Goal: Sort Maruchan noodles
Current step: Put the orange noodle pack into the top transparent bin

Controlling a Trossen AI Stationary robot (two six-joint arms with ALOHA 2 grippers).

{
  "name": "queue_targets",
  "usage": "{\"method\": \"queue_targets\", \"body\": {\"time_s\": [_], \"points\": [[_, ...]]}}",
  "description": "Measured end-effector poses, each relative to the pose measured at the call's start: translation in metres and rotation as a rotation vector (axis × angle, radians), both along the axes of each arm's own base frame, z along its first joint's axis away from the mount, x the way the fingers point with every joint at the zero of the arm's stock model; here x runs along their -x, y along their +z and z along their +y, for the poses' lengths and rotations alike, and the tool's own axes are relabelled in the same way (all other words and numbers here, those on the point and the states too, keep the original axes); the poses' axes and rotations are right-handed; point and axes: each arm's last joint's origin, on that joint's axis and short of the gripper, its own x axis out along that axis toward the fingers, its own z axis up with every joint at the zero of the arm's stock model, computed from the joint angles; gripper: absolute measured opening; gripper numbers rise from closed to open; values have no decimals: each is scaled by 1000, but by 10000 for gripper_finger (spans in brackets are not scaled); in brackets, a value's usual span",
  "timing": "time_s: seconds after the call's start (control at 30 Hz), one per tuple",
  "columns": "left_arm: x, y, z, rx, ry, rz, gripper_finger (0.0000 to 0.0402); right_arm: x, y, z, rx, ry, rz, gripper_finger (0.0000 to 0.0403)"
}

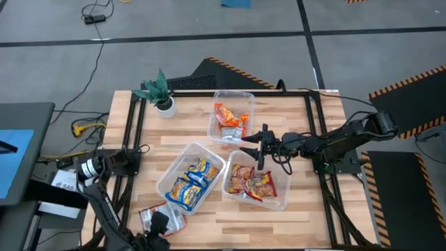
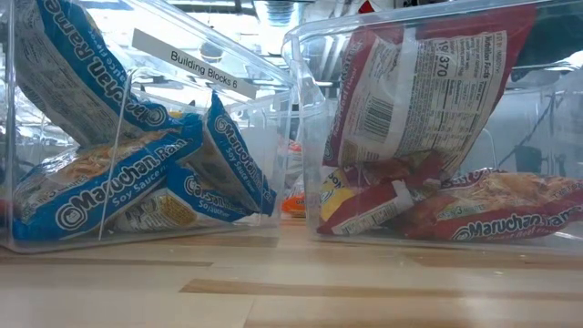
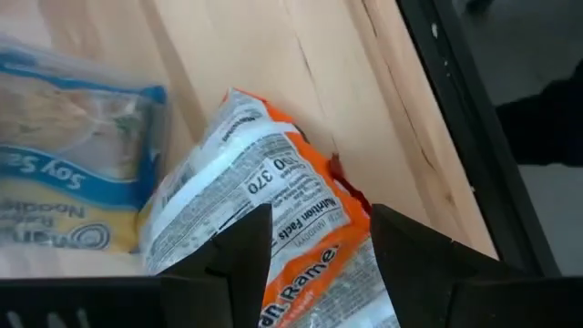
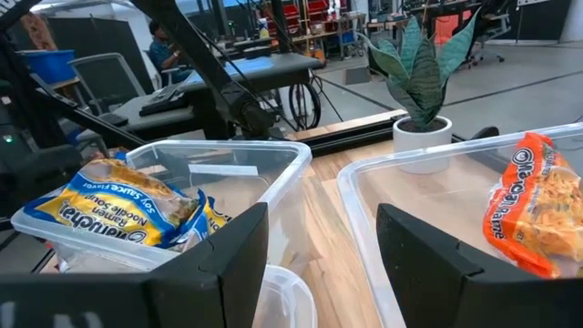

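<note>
One orange packet (image 3: 273, 228) below left end effector (image 3: 319, 239) fingers

A: Which words can be read on the blue packets (image 2: 109, 196)?

B: "Maruchan Ramen" and "Soy Sauce" are printed on them in the low view. On the blue packet in the right wrist view (image 4: 118, 214), "Ramen Noodle Soup" and "Soy Sauce Flavor" are seen, upside down.

A: And on the red packets?

B: "Maruchan" is read on the lying red packet (image 2: 510, 219). The number "370" and "Nutrition Facts" are printed on the upright one (image 2: 428, 87).

A: Is anything else written?

B: "Building Blocks 6" stands on a white label (image 2: 196, 64) on the left tub. On the orange packet (image 3: 273, 210), "370", "Nutrition Facts" and "Rame" are visible.
</note>
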Motion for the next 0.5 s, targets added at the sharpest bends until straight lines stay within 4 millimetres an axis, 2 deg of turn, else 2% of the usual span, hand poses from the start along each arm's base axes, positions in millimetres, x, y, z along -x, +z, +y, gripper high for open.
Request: {"method": "queue_targets", "body": {"time_s": [0.17,0.5], "points": [[1,-9,0,-24,-5,58,174,0,0,0,2,0,3,226],[1,-19,9,-102,-31,66,174,0,0,0,2,0,5,226]]}}
